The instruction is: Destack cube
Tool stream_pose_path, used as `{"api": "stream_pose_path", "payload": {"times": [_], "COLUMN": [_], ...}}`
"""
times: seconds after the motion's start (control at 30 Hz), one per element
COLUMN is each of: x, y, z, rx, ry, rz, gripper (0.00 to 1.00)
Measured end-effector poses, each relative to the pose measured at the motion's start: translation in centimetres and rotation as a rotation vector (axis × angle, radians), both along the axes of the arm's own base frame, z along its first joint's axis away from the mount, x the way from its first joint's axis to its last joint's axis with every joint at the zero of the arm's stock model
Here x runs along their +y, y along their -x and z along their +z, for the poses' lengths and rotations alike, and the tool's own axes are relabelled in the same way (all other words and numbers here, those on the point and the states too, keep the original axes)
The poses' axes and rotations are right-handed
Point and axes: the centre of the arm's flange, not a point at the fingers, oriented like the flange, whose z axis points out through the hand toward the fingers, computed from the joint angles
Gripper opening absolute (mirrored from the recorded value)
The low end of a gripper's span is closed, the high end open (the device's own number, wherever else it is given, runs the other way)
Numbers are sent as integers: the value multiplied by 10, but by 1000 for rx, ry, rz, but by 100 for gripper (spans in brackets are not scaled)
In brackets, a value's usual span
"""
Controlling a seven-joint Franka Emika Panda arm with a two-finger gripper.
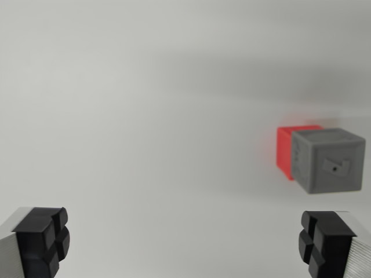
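Black rubber pads (pixel 43 240) sit at the two lower corners of the wrist view, each mounted on a pale ribbed metal finger. One pad is at the wrist view's left, the other at the wrist view's right. The hand (pixel 185 243) has its fingers spread wide apart, with only bare surface between them. Nothing is held.

Beyond the pads lies the white worktop (pixel 145 116), plain and matte, filling nearly the whole frame. A soft grey shadow band crosses its upper part.

Farther on, toward the wrist view's right, is the stack. The grey cube (pixel 330 159) is the nearer of the two from this camera; its facing side carries a shallow recessed mark with a small dark dot. The red cube (pixel 285 152) is directly behind it and touching it, so only a strip of red shows along the grey cube's left edge and top left. The grey cube covers most of the red one. Both are slightly blurred. The stack is well apart from either pad and lies off the centre line between them, closer to the right-hand pad.
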Motion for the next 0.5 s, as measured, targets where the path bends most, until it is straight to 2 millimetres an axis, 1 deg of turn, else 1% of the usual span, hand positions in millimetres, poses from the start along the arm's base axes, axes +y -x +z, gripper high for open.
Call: {"api": "stream_pose_path", "payload": {"times": [0.5], "x": [-40], "y": [9], "z": [-29], "rx": [8], "ry": [-5], "rz": [21], "gripper": [100]}}
